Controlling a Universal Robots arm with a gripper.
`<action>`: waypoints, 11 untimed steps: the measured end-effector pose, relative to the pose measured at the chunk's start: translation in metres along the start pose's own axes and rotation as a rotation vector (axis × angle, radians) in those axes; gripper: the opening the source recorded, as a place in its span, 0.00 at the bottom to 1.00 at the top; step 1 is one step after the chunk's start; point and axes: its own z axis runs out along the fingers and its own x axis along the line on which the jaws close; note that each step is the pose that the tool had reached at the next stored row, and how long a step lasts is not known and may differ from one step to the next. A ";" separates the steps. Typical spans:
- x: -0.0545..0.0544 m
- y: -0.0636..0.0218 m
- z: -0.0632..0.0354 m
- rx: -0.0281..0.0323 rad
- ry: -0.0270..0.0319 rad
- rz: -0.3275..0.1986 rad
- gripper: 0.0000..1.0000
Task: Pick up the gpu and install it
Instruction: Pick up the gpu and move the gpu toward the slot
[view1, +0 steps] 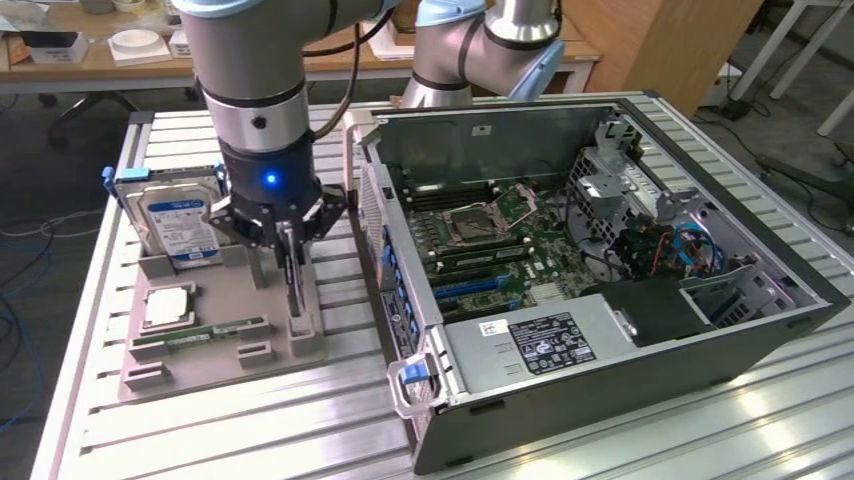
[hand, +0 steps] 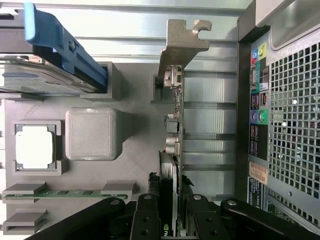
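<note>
At left-centre of the exterior view, the black gripper (view1: 288, 245) clamps the thin black silver-bracketed gpu (view1: 294, 290), held edgewise just above its slot in the grey plastic tray (view1: 234, 290).

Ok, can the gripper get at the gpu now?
Probably yes: the gripper is right at the top edge of the gpu, nothing lies between them, and the hard drive and computer case stand clear to either side.

The surface (view1: 227, 440) is a table of pale ribbed metal slats. Two things lie directly on it. A grey moulded holder tray (view1: 200, 375) sits toward the exterior view's left, and just beside it on the right is a black computer case (view1: 627, 385), its interior open upward.
</note>
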 end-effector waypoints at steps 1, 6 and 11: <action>0.000 0.0001 -0.0017 -0.0008 0.0001 0.000 0.26; 0.000 0.0004 -0.0105 -0.0054 0.0001 -0.001 0.26; 0.000 0.0008 -0.0188 -0.0131 0.0001 -0.001 0.26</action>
